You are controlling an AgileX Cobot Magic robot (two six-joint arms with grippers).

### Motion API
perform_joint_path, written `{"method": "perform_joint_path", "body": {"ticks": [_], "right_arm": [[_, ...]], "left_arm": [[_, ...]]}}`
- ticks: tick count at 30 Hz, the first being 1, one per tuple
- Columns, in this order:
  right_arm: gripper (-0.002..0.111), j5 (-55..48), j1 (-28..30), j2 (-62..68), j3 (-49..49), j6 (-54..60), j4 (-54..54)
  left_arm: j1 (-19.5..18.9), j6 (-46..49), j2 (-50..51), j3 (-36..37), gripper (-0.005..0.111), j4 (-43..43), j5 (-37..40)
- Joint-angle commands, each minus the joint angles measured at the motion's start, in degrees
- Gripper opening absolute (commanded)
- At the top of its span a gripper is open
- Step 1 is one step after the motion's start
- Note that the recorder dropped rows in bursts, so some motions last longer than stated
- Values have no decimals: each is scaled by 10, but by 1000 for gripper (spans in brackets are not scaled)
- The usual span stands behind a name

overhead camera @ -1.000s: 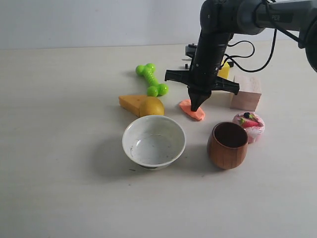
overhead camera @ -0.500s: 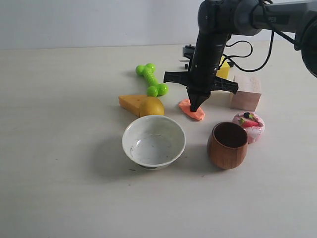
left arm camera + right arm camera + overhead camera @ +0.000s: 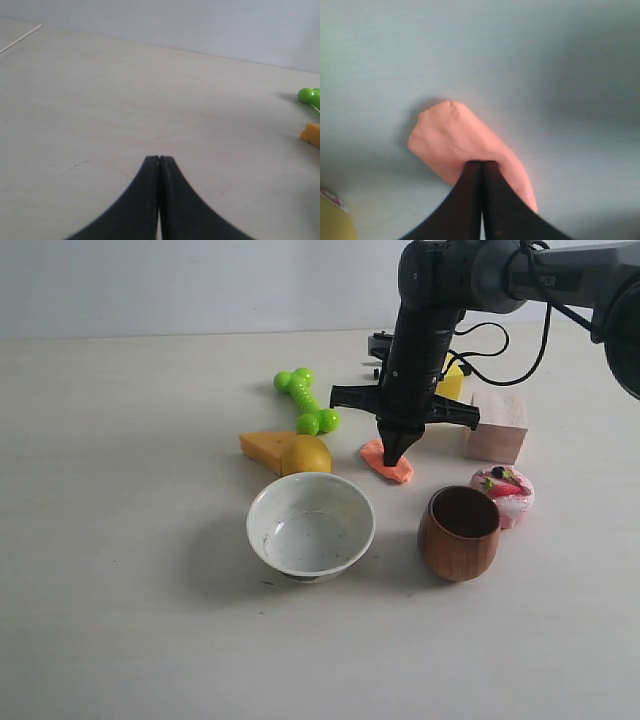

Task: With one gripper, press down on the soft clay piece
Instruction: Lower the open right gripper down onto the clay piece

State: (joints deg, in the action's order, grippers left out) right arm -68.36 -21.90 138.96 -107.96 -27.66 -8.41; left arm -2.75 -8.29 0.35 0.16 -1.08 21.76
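Observation:
The soft clay piece (image 3: 390,464) is a flat salmon-orange lump lying on the table between the lemon and the wooden block. My right gripper (image 3: 396,456) points straight down with its jaws shut, the tip resting on the middle of the clay. In the right wrist view the shut gripper (image 3: 481,163) meets the clay piece (image 3: 451,137), which spreads out on both sides of the tip. My left gripper (image 3: 159,159) is shut with nothing in it, over bare table, and does not show in the exterior view.
Around the clay stand a white bowl (image 3: 311,526), a brown wooden cup (image 3: 459,532), a pink cake toy (image 3: 504,492), a wooden block (image 3: 496,426), a yellow cube (image 3: 452,382), a cheese wedge (image 3: 263,447), a lemon (image 3: 307,455) and a green dumbbell toy (image 3: 307,401).
My right gripper has shifted slightly down in the exterior view, its tip staying on the clay. The clay and other objects have not moved.

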Motion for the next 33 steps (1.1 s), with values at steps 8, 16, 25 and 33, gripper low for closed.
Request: {"method": "perform_joint_path", "body": {"ticks": [8, 16, 25, 33], "right_arm": [[0, 2, -8, 58, 18, 6, -6], [0, 2, -8, 58, 18, 22, -6], [0, 2, -8, 40, 18, 32, -8], [0, 12, -8, 13, 18, 41, -6]], "left_arm": [[0, -3, -3, -2, 0, 0, -9], [0, -3, -3, -2, 0, 0, -9], [0, -3, -3, -2, 0, 0, -9], [0, -3, -3, -2, 0, 0, -9]]}}
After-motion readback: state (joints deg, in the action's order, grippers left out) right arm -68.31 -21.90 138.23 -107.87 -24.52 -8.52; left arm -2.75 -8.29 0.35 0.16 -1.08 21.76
